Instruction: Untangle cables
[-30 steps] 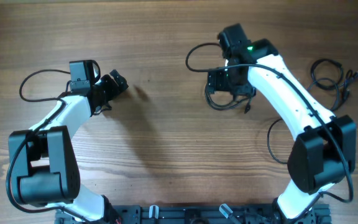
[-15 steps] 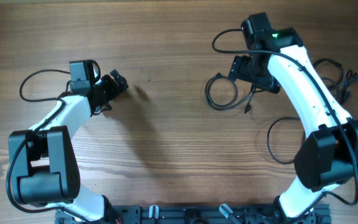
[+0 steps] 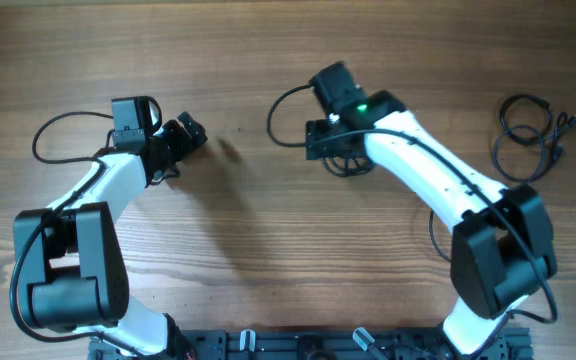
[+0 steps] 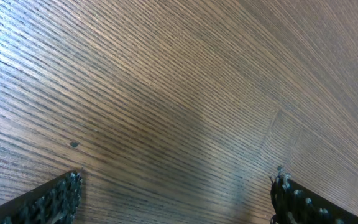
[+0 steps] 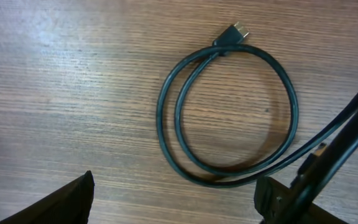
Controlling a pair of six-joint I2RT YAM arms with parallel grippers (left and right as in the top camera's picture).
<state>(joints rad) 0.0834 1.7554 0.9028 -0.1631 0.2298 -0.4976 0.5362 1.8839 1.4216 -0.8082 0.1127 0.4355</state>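
Closest to us, the right gripper hangs low over the table with its fingers spread wide and nothing between them. We read this as lining up for a pick, not a hold. Just beyond lies the coiled cable, a flat double loop with its plug on the far side, clear of the fingers. Well apart to the right sit the other cables, loosely bunched. The left gripper, wide open and empty over bare wood, seems parked out of the way.
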